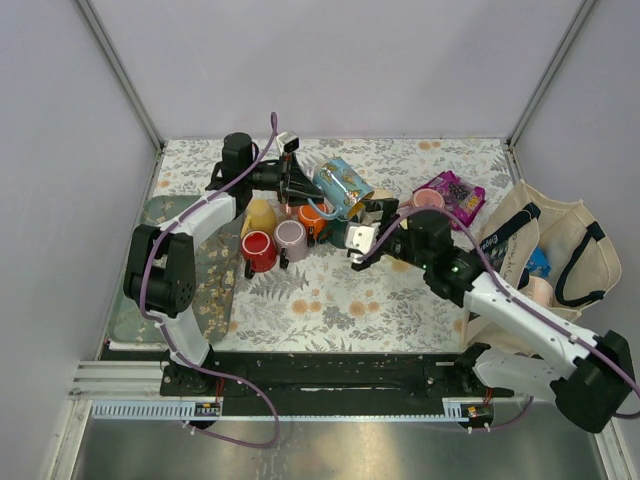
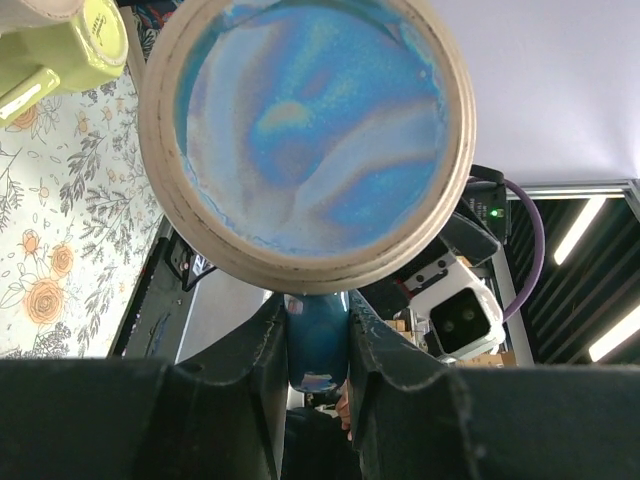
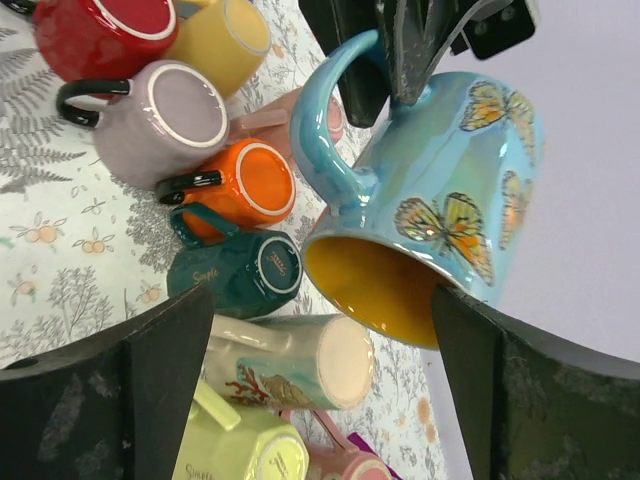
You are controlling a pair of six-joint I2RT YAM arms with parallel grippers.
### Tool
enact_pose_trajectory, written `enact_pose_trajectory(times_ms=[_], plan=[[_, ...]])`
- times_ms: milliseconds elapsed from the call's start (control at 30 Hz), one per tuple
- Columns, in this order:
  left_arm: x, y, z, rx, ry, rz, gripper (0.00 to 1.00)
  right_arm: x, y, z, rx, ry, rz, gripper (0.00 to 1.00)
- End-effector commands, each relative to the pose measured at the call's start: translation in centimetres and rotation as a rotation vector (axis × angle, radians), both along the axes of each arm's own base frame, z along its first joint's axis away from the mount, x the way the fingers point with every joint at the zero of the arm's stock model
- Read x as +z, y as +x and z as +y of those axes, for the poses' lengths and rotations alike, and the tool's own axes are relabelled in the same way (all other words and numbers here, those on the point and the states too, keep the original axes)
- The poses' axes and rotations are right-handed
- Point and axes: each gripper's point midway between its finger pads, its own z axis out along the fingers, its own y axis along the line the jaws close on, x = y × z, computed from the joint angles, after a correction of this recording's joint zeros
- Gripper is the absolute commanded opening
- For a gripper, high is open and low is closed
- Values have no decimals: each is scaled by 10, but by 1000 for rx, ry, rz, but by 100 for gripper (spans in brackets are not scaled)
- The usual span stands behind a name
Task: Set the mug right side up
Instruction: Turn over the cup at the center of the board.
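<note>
Two arms wearing white shells between black joints.
The left arm [image 1: 205, 213] and right arm [image 1: 520, 318] are each trailing a purple cable [image 1: 150, 280] along their links; what seems to be a small green light [image 1: 457, 268] is glowing on the right arm, and the fingers [image 3: 110, 400] are showing matte black.

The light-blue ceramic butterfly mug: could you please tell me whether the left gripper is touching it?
Touching. The left wrist view shows the left gripper shut on the handle of the light-blue ceramic butterfly mug, both fingers pressed against it.
</note>
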Motion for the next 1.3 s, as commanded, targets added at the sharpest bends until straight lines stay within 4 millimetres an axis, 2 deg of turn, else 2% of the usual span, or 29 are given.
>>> enact_pose_trajectory(times_ms=[0, 100, 233, 400, 500, 533, 600, 667, 767, 900, 967, 1033, 1067, 1100, 1133, 1167, 1233, 1267], plan=[[22, -16, 5, -61, -42, -121, 0, 42, -33, -6, 96, 26, 15, 99], [21, -17, 7, -61, -40, -112, 0, 49, -38, -13, 81, 43, 35, 98], [22, -20, 8, -66, -38, -106, 0, 46, -28, -19, 45, 36, 35, 93], [26, -24, 10, -71, -37, -108, 0, 28, -14, -10, 54, -16, 37, 88], [27, -28, 11, -79, -36, -102, 0, 27, 1, -3, 40, 1, -20, 84], [26, -29, 11, -83, -35, -98, 0, 42, 10, 0, 14, 54, -75, 81], [27, -31, 11, -85, -34, -92, 0, 55, 26, -1, -48, 134, -130, 65], [27, -33, 12, -86, -34, -91, 0, 63, 35, -1, -82, 175, -174, 56], [27, -36, 13, -91, -33, -82, 0, 64, 41, 4, -79, 177, -197, 55], [29, -37, 13, -98, -32, -78, 0, 56, 36, 17, 2, 156, -224, 58], [29, -38, 13, -103, -31, -72, 0, 52, 34, 23, 39, 145, -224, 49], [27, -38, 14, -100, -28, -62, 0, 54, 34, 26, 46, 150, -220, 31], [25, -39, 14, -103, -26, -53, 0, 56, 35, 27, 45, 156, -217, 18], [24, -38, 13, -99, -22, -43, 4, 58, 35, 27, 45, 158, -216, 6], [21, -38, 14, -91, -19, -34, 16, 59, 35, 27, 43, 159, -212, 0], [19, -36, 15, -79, -16, -30, 22, 59, 34, 26, 43, 160, -206, 0], [16, -32, 16, -58, -14, -38, 42, 60, 32, 22, 30, 165, -185, 0], [17, -30, 18, -40, -12, -48, 47, 57, 29, 20, 27, 154, -164, 0]])
